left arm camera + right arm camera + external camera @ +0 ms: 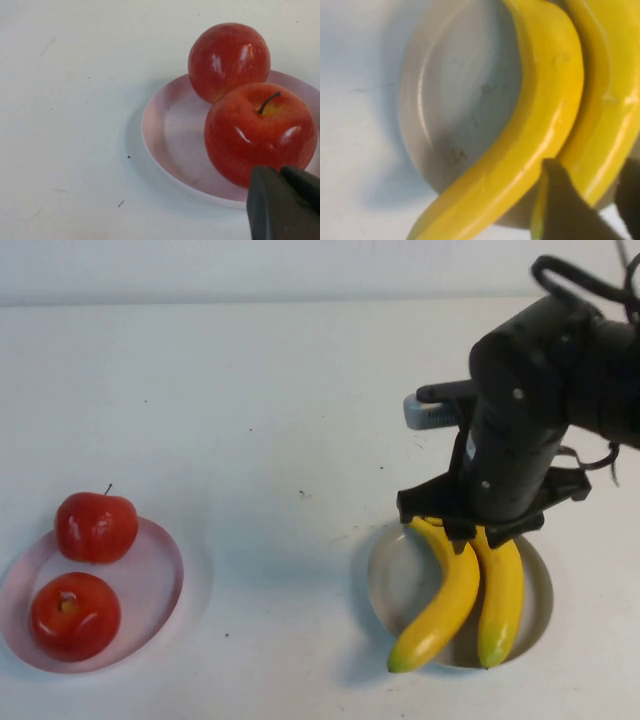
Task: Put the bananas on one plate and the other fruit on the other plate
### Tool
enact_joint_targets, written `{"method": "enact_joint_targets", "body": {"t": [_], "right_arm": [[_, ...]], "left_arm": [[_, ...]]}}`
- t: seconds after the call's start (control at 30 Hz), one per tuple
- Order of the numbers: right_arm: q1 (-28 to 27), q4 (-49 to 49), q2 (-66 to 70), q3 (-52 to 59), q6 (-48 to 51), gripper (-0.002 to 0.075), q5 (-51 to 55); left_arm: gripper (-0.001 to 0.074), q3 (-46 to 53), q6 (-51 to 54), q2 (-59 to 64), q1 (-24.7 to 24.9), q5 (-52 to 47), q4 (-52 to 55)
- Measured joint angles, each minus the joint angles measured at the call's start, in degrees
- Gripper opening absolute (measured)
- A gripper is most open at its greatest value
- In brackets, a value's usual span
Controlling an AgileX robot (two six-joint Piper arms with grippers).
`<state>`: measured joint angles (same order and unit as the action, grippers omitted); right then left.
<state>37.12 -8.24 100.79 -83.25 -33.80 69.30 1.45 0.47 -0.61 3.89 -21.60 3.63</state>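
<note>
The two yellow bananas [465, 595] lie on the grey-blue plate [388, 580] at the front right, one tip hanging over its near rim. My right gripper [487, 532] is over their stem ends. In the right wrist view its jaws [590, 167] stand open astride one banana [605, 100]; one finger sits between the two bananas, the other a little apart. Two red apples [96, 526] [75, 615] sit on the pale pink plate [160, 575] at the front left. My left gripper [280, 172] is shut and empty, just short of the nearer apple [260, 132]; it is out of the high view.
The white table [280, 420] spreads between and behind the two plates. The right arm's dark body [540, 390] hangs over the back of the grey-blue plate. The pink plate [170, 135] lies close to the table's front left corner.
</note>
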Motion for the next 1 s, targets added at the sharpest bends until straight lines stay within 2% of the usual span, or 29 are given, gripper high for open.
{"method": "enact_joint_targets", "body": {"t": [0.13, 0.27, 0.43, 0.6, 1.0], "right_arm": [[0.07, 1.19, -6.33, 0.00, 4.26, 0.0085, 0.49], [0.07, 3.39, -13.28, 0.00, 8.00, 0.0006, 1.01], [0.07, 4.91, -22.59, 0.48, 12.25, -0.0011, 1.47], [0.07, 8.80, -31.21, 6.17, 15.28, -0.0015, 2.17], [0.07, 9.81, -36.88, 14.79, 22.06, -0.0015, 0.90]], "left_arm": [[0.0004, 0.00, 0.00, 0.00, 0.00, 0.00, 0.00], [0.0004, 0.00, 0.00, 0.00, 0.00, 0.00, 0.00], [0.0004, 0.00, 0.00, 0.00, 0.00, 0.00, 0.00], [0.0004, 0.00, 0.00, 0.00, 0.00, 0.00, 0.00], [0.0004, 0.00, 0.00, 0.00, 0.00, 0.00, 0.00]]}}
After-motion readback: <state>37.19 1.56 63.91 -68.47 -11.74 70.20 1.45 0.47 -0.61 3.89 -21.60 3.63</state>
